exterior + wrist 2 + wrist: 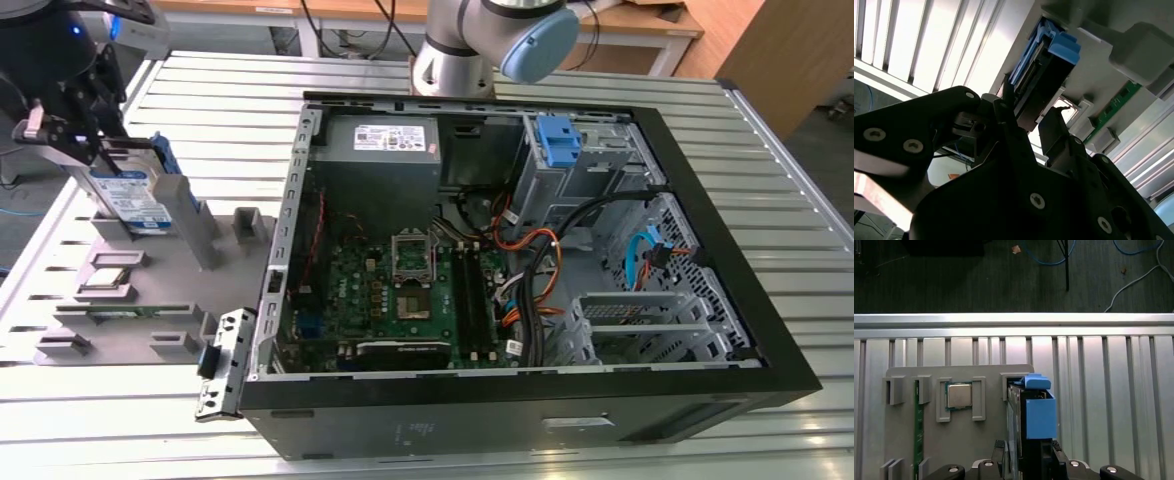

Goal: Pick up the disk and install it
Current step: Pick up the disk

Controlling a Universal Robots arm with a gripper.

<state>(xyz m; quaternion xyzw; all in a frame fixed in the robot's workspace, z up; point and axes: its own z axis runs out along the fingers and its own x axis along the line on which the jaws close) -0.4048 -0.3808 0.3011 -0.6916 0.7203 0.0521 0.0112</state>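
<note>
The disk (pixel 134 200) stands on edge in a slot of the grey fixture (pixel 147 300) at the exterior view's left; its white-and-blue label faces the camera. My gripper (pixel 104 155) comes down on it from above. In both wrist views the disk (pixel 1039 417) (pixel 1046 75) shows its blue side rail, and the gripper (pixel 1028 452) (pixel 1029 120) has one black finger on each side of it, not shut on it. The disk's lower end sits at the fixture, and I cannot tell whether it has left the slot.
An open computer case (pixel 747 300) lies to the exterior view's right of the fixture, with a blue bracket (pixel 558 140) in its far drive bay and loose cables beside it. The fixture also holds a processor (pixel 959 396) and a memory stick (pixel 918 430). The slatted table's edge (pixel 1014 320) runs beyond the fixture.
</note>
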